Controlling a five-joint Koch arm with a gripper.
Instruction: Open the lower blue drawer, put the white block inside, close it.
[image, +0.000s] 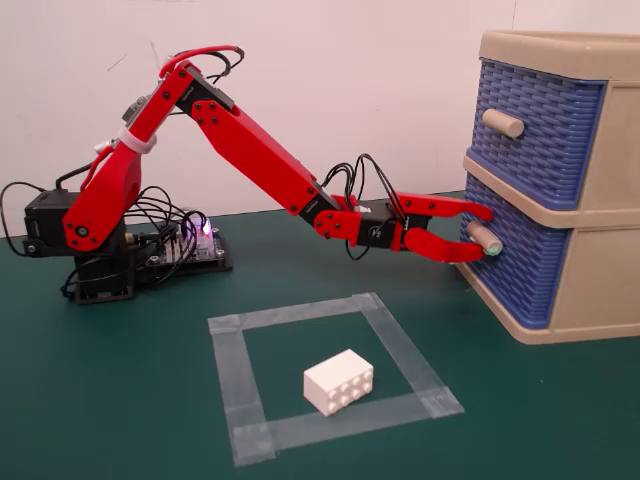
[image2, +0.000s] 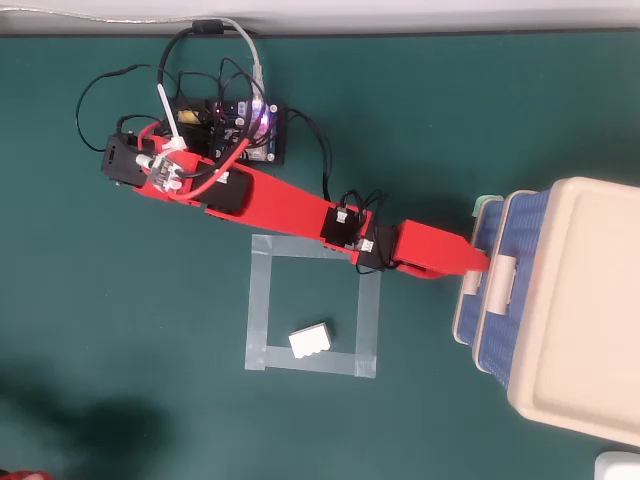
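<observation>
Two blue drawers sit stacked in one beige cabinet (image: 600, 290) at the right of the fixed view; the lower blue drawer (image: 525, 265), identified by its teal-tipped knob (image: 484, 240), appears slightly pulled out in the overhead view, and the single red gripper (image: 478, 232) reaches it with jaws nearly closed, one above and one below the knob, seemingly placed to clamp it for pulling. One white block (image: 339, 382) lies studs sideways on the green surface (image: 120, 400) inside one square of grey tape (image: 330, 375), well apart from the cabinet, apparently staged for pickup once the drawer is open.
</observation>
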